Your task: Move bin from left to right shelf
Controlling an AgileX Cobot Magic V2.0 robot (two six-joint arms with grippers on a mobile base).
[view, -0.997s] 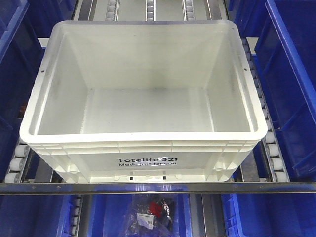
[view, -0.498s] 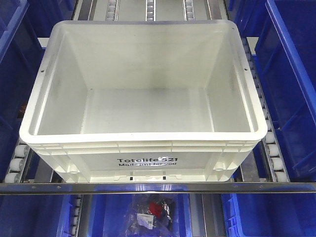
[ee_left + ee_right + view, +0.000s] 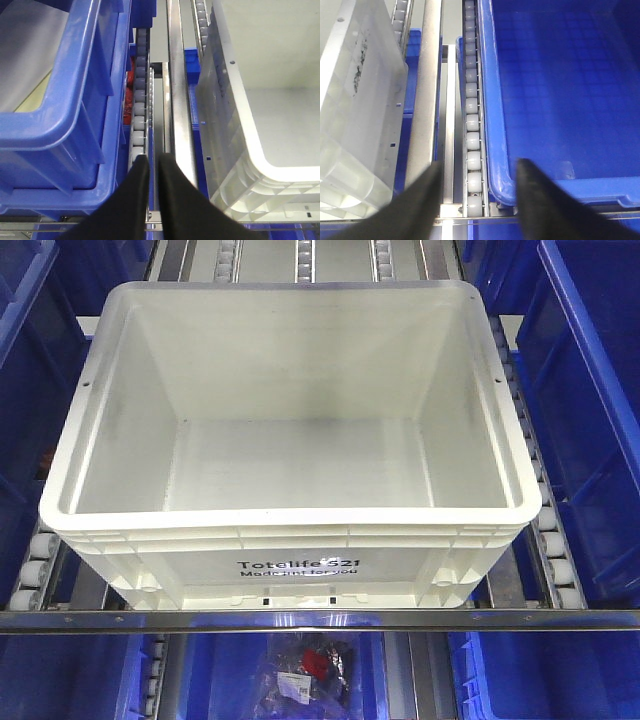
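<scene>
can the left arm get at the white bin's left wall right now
Probably yes: the left gripper hangs over the roller track beside the white bin, with only a flat metal rail between. The blue bin opposite keeps the gap tight, though.

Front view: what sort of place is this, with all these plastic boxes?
Probably a warehouse or stockroom picking rack: a white tote sits in a shelf lane lined with roller tracks, and blue bins stand on either side.

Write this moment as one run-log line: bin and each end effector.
bin: empty, ungrasped, on roller shelf | left end effector: nearly closed, holding nothing | right end effector: open, holding nothing
</scene>
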